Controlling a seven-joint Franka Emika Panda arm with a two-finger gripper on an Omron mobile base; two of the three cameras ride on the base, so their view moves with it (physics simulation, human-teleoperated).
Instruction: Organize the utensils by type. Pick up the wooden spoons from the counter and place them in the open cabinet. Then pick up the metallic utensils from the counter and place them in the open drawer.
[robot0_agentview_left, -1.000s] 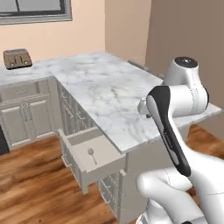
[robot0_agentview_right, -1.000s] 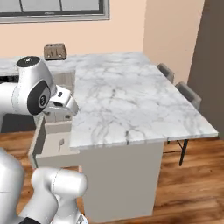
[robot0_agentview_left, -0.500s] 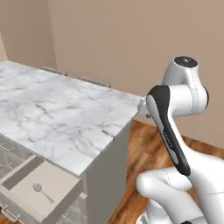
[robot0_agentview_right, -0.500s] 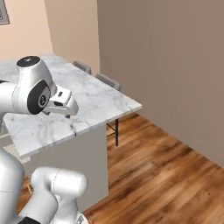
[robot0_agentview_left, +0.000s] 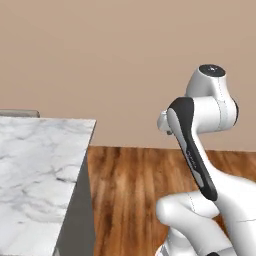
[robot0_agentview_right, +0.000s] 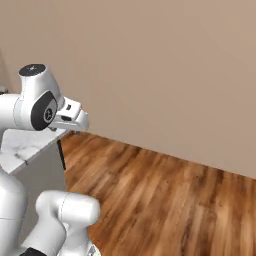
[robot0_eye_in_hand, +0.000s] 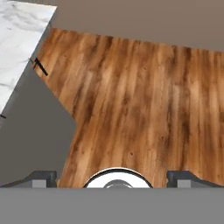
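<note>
A corner of the white marble counter (robot0_agentview_left: 35, 170) lies at the left of the left base view. It also edges the right base view as the counter (robot0_agentview_right: 26, 148) and the top left of the hand view as the counter (robot0_eye_in_hand: 17, 39). My gripper (robot0_agentview_right: 75, 118) hangs open in the air just past that corner, above the floor. In the hand view the gripper (robot0_eye_in_hand: 113, 177) has its fingertips (robot0_eye_in_hand: 43, 177) wide apart with nothing between them. The wooden spoons, the metallic utensils, the open cabinet and the open drawer are out of view.
Brown wood floor (robot0_agentview_left: 130, 190) stretches ahead to a plain beige wall (robot0_agentview_right: 165, 65). The counter's grey end panel (robot0_agentview_left: 76, 220) drops to the floor. A grey chair back (robot0_agentview_left: 17, 113) peeks over the counter, and a thin black leg (robot0_eye_in_hand: 40, 66) stands beside the panel.
The whole picture has swung right as the camera moved: the counter top and the drawer slid off to the left, floor and wall came in. The arm keeps its pose, gripper open.
</note>
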